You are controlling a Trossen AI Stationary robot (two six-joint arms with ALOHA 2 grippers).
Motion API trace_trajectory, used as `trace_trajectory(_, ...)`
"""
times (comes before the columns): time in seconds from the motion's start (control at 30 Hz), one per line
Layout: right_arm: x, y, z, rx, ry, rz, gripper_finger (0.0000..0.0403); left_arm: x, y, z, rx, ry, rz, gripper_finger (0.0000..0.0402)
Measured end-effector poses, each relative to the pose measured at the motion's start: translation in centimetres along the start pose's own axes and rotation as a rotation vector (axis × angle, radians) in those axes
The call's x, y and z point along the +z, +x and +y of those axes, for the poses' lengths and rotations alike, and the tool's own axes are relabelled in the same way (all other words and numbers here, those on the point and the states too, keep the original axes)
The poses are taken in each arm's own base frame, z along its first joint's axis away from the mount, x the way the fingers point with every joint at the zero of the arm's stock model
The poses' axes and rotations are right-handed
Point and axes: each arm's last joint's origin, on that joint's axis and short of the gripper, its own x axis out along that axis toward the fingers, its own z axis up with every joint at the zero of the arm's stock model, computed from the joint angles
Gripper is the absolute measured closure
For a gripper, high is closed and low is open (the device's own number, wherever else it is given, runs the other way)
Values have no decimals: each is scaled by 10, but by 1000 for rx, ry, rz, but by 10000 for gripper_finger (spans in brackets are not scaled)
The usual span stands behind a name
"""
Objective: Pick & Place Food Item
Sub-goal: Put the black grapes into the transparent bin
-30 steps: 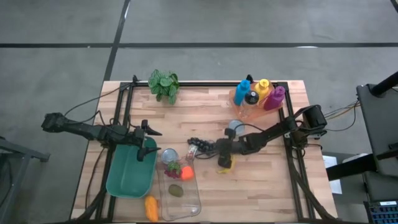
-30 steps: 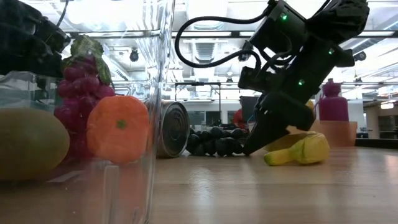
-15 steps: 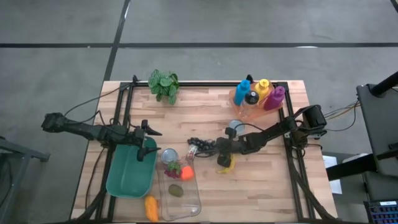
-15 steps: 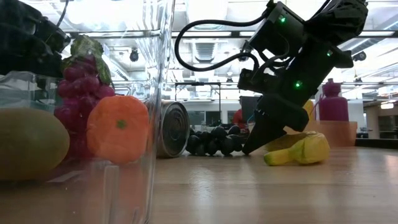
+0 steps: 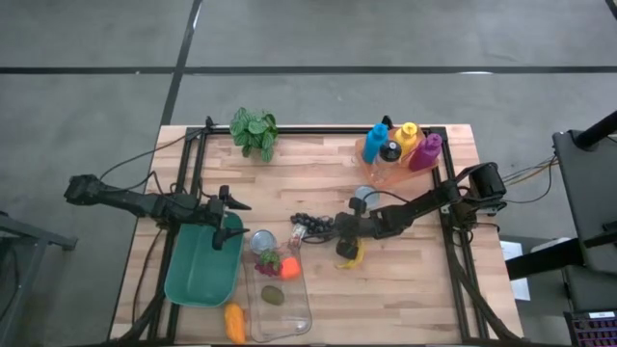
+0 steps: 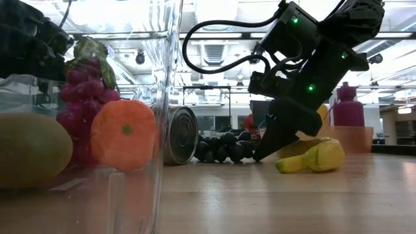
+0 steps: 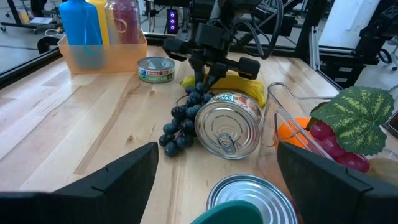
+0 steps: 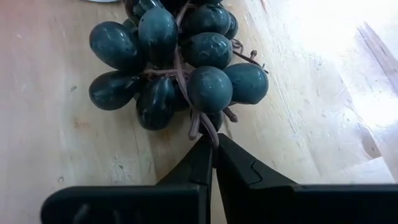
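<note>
Grapes (image 8: 180,68) lie at desk centre; my right gripper (image 8: 212,163) pinches their stem from 3 o'clock to lift them; left gripper (image 7: 214,171) waits spread at 9.

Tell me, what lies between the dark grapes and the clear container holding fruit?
A can lying on its side lies between the dark grapes and the clear container. The left wrist view shows this best; the low view also shows it.

No text, brand or number can be read anywhere. Print is seen on the label of the short round tin (image 7: 155,69) near the table's far edge, but it cannot be made out.
</note>
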Motion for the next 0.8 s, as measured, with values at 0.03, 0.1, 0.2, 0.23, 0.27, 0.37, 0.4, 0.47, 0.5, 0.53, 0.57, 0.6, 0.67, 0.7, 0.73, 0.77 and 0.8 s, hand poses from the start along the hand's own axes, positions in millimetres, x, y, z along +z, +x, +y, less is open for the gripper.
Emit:
trace_trajectory(0.03, 0, 0, 0, 1, 6, 0, 393, 0, 0, 0, 0, 0, 0, 66)
trace_trajectory(0.1, 0, 0, 0, 2, 8, 1, 393, 0, 0, 0, 0, 0, 0, 66)
trace_trajectory(0.2, 0, 0, 0, 2, 8, 1, 394, 0, 0, 0, 0, 0, 0, 66)
trace_trajectory(0.23, 0, 0, 0, 5, 8, 2, 394, 0, 0, 0, 0, 0, 0, 66)
trace_trajectory(0.27, 0, 0, 0, 12, 6, 5, 394, 0, 0, 0, 0, 0, 0, 66)
trace_trajectory(0.37, 0, 0, 0, 18, 5, 7, 394, 0, 0, 0, 0, 0, 0, 66)
trace_trajectory(0.4, 0, 0, 0, 19, 5, 7, 394, 0, 0, 0, 1, 0, 0, 66)
trace_trajectory(0.47, 0, 0, 0, 20, 4, 7, 394, 0, 0, 0, 0, 0, 0, 66)
trace_trajectory(0.5, 0, 0, 0, 20, 4, 7, 394, 0, 0, 0, 0, 0, 0, 66)
trace_trajectory(0.53, 0, 0, 0, 20, 4, 7, 394, 0, 0, 0, 0, 0, 0, 66)
trace_trajectory(0.57, 0, 0, 0, 20, 2, 7, 394, 0, 0, 0, 0, 0, 0, 66)
trace_trajectory(0.6, 0, 0, 0, 21, 2, 7, 394, 0, 0, 0, 0, 0, 0, 66)
trace_trajectory(0.67, 0, 0, 0, 22, 8, 7, 394, 0, 0, 0, 0, 0, 0, 66)
trace_trajectory(0.7, 0, 0, 1, 23, 10, 7, 394, 0, 0, 0, 0, 0, 0, 66)
trace_trajectory(0.73, 0, 0, 1, 25, 10, 6, 394, 0, 0, 0, 0, 0, 0, 66)
trace_trajectory(0.77, 1, 0, 1, 27, 10, 5, 394, 0, 0, 0, 0, 0, 0, 66)
trace_trajectory(0.8, 1, 0, 1, 30, 11, 3, 394, 0, 0, 0, 0, 0, 0, 66)
